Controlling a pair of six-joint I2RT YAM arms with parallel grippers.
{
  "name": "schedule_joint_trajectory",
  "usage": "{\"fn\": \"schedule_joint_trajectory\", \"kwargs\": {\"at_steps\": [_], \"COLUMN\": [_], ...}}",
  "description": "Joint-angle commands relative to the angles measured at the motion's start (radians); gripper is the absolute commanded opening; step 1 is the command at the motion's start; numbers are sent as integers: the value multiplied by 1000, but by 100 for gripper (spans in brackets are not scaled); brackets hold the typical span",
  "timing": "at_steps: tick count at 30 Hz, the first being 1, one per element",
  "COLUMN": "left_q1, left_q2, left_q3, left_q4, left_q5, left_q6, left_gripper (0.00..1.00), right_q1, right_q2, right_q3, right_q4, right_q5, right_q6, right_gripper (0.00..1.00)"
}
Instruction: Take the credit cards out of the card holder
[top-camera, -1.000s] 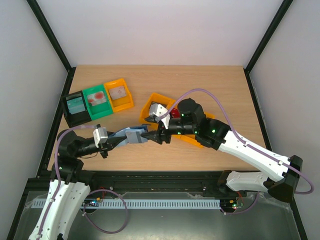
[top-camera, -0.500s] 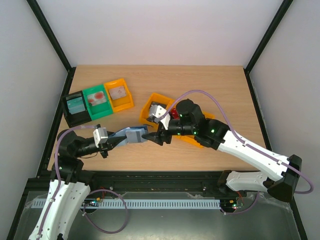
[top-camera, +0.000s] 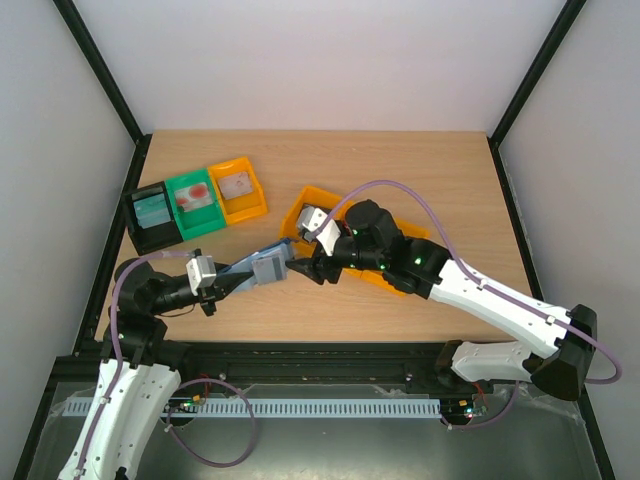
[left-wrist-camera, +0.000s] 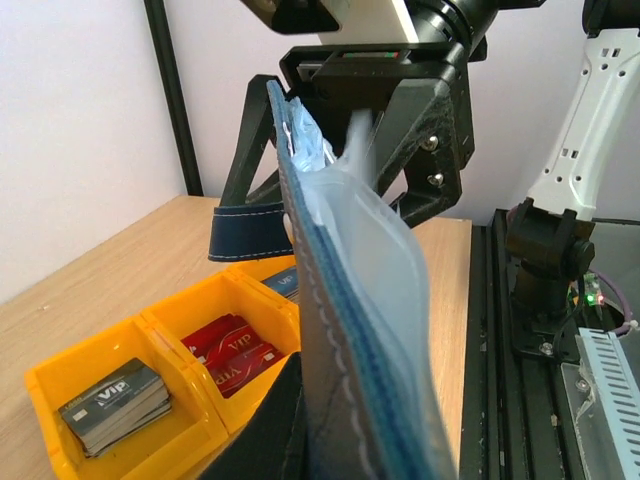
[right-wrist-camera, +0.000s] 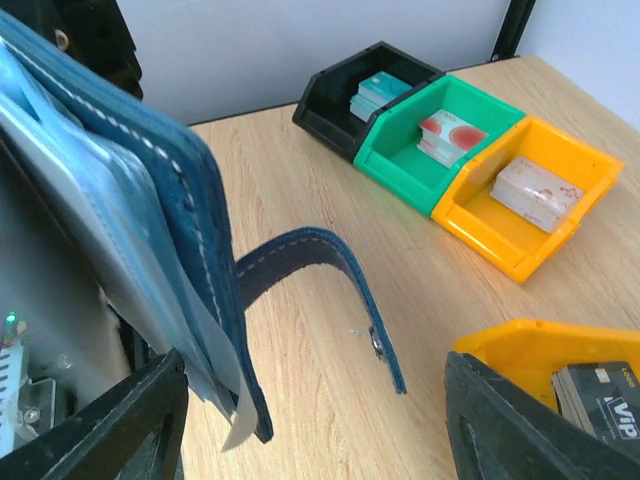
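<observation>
The card holder stands on edge above the table, with the left gripper at its left end and the right gripper at its right end. Its snap tab hangs on the far side. Just behind the right gripper lies the three-compartment tray, with credit cards in its compartments. Well behind the left gripper sits a row of three bins, with card stacks inside them

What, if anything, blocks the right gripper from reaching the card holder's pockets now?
Probably yes, it can reach; nothing visible blocks it. The left gripper holds the card holder up, its open edge toward the right gripper, whose open jaws straddle it.
</observation>
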Motion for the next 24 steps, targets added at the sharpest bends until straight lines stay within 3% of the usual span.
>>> {"fn": "schedule_joint_trajectory", "kwargs": {"at_steps": [1, 10, 16, 24], "left_q1": [-3, -3, -4, -5], "left_q2": [-5, -3, -3, 4], "left_q3": [30, 29, -17, -46], "left_q4": [7, 20, 133, 194], "left_q5": [22, 16, -10, -50], "left_q6": [28, 9, -139, -244], "left_gripper": [2, 2, 2, 2], "right_q1": [-6, -6, -4, 0], "right_q2": [-11, 11, 58, 68], "right_q3": [-26, 0, 10, 7], "right_q4": [-4, 16, 46, 150], "right_q5": [12, -100, -265, -331], "right_q6": [-10, 23, 64, 144], "right_gripper": [68, 69, 75, 76]}}
